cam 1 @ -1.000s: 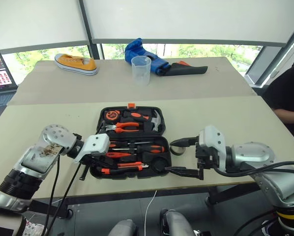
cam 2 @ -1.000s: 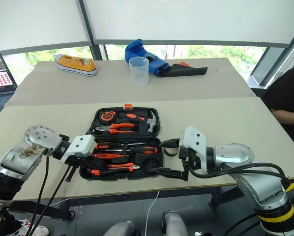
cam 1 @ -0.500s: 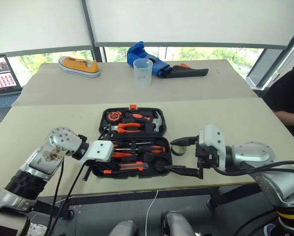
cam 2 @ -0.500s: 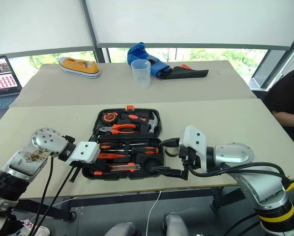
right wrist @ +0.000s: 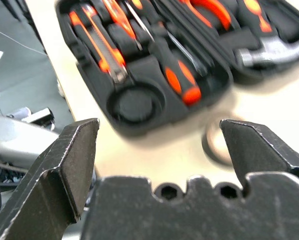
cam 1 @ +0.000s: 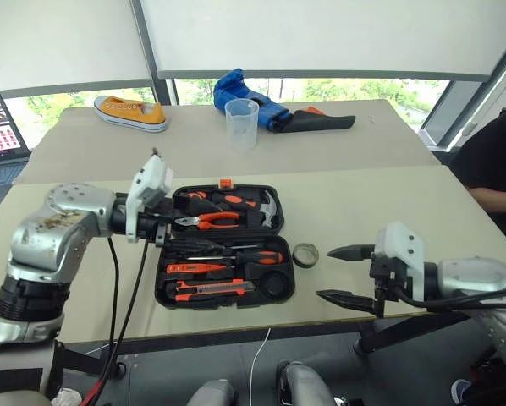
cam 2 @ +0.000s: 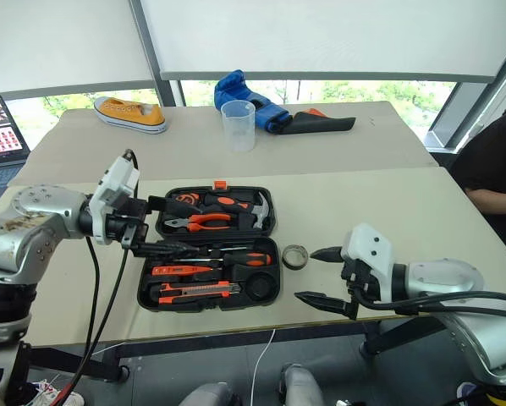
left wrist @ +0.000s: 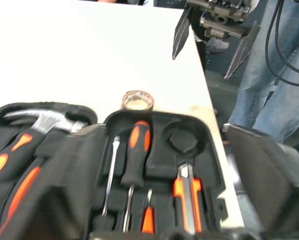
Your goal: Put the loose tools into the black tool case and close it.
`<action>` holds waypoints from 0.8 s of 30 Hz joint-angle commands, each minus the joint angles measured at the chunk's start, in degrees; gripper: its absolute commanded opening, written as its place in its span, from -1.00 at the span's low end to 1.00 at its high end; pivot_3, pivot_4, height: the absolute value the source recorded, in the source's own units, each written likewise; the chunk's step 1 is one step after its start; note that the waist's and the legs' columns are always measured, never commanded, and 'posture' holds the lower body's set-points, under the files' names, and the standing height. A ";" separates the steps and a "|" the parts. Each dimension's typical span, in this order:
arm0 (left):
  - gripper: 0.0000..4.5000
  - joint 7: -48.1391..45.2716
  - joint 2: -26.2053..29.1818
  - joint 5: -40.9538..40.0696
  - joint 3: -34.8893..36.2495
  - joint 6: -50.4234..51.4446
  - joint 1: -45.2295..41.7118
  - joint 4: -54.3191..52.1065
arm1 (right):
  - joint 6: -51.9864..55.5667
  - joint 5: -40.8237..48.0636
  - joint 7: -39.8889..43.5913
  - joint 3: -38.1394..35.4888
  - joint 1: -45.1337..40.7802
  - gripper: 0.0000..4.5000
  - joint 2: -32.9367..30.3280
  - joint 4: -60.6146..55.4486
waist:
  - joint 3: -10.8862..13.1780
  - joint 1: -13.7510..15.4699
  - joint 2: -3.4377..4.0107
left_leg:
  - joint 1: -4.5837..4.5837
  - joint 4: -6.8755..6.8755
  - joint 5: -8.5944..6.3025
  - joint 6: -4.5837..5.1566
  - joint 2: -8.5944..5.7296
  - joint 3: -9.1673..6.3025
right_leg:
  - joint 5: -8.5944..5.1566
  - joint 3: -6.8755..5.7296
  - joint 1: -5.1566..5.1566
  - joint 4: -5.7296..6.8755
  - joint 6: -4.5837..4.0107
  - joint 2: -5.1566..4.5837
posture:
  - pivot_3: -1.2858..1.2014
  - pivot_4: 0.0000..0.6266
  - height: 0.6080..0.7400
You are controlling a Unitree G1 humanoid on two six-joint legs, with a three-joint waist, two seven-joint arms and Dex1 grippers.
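Here, the open black tool case (cam 1: 225, 254) holds tools; the tape ring (cam 1: 304, 254) lies beside it, between the spread, empty left gripper (cam 2: 156, 227) and right gripper (cam 1: 339, 273)

left end effector (cam 2: 156, 227) raised, right end effector (cam 1: 338, 274) spread

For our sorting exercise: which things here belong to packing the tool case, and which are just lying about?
Job: black tool case, open; screwdrivers and utility knife slotted in it; tape ring on the table beside it.

Lying about: yellow shoe, plastic cup, blue glove, laptop.
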 commanded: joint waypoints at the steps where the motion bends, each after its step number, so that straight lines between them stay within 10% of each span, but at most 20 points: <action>1: 0.99 -1.11 -0.30 0.40 -1.07 -3.85 0.32 -1.47 | -3.77 -4.86 -0.76 2.61 -2.53 1.00 0.12 2.43 | 0.01 0.02 -0.02 | -0.01 0.01 0.02 -0.03 0.00 0.00 | 0.00 0.01 0.01 0.00 0.00 0.00 | 0.03 -0.52 0.75; 11: 0.99 -2.38 -0.96 3.95 -4.25 -10.42 0.32 1.57 | -15.32 -19.97 -0.41 16.91 -13.77 1.00 5.71 18.74 | 0.02 0.27 -0.04 | 0.02 0.03 0.08 -0.11 0.00 0.07 | 0.00 0.10 0.05 0.01 0.00 0.02 | 0.03 -0.52 0.75; 19: 1.00 -0.73 -0.94 4.53 -4.79 -10.37 1.21 -0.41 | -19.59 -25.38 -0.46 20.07 -17.63 -0.01 10.61 24.83 | 0.03 0.31 -0.03 | -0.06 0.01 0.07 -0.10 -0.01 0.01 | 0.01 0.02 -0.04 -0.02 -0.01 0.02 | 0.03 -0.52 0.75; 24: 1.00 0.45 -0.92 4.57 -4.92 -9.85 1.08 -1.10 | -21.00 -27.72 0.82 21.52 -18.62 -0.01 12.03 27.22 | 0.03 0.32 -0.03 | -0.05 0.02 0.07 -0.10 -0.02 0.01 | 0.01 0.03 -0.04 0.00 -0.01 0.02 | 0.03 -0.52 0.75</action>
